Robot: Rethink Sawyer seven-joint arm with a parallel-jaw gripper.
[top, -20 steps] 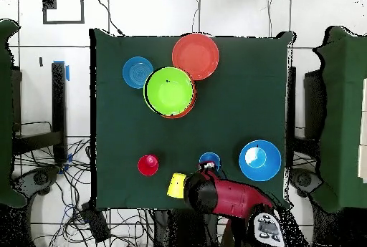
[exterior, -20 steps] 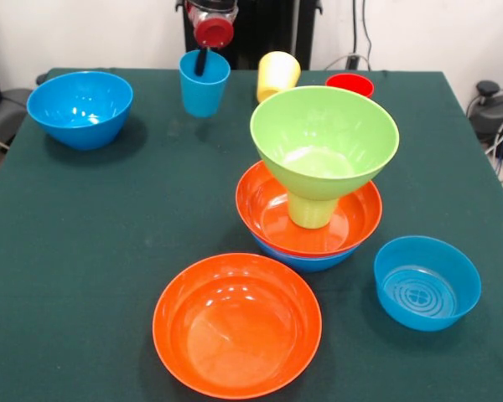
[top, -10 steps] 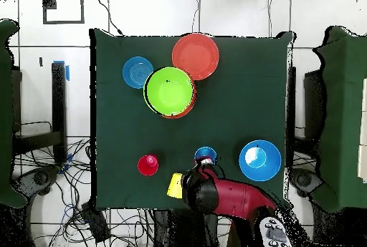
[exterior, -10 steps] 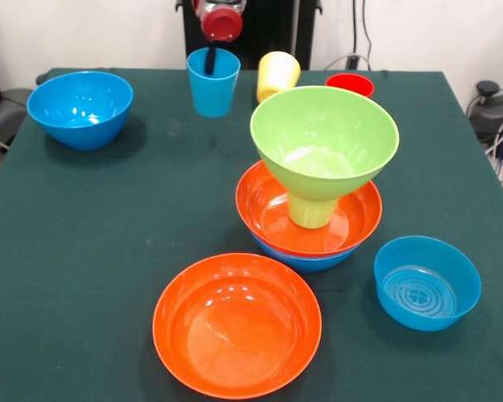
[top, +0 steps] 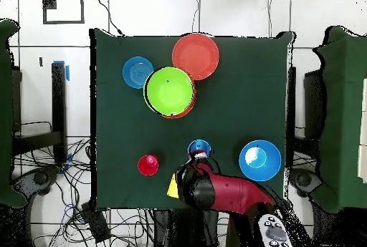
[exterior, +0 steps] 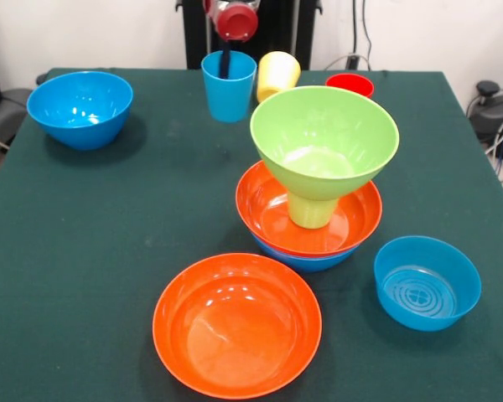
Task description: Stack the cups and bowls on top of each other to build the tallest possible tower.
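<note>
The tower stands mid-table: a blue bowl [exterior: 304,260] at the bottom, an orange bowl [exterior: 352,219] in it, an upright green cup [exterior: 311,210], and a wide green bowl [exterior: 324,138] [top: 169,91] on top. My gripper [exterior: 225,64] [top: 194,160] is shut on the rim of the blue cup [exterior: 229,92] [top: 198,147], with one dark finger down inside it, left of the yellow cup [exterior: 278,74] [top: 173,186]. The red cup [exterior: 350,84] [top: 148,165] stands behind the tower.
A second orange bowl [exterior: 236,324] [top: 195,56] lies near the front edge. A deep blue bowl [exterior: 80,107] [top: 259,160] sits at the far left, and a smaller blue bowl [exterior: 426,282] [top: 137,72] at the front right beside the tower.
In the front view the gripper has carried the blue cup to the right, toward the yellow cup and the tower. Nothing else has moved.
</note>
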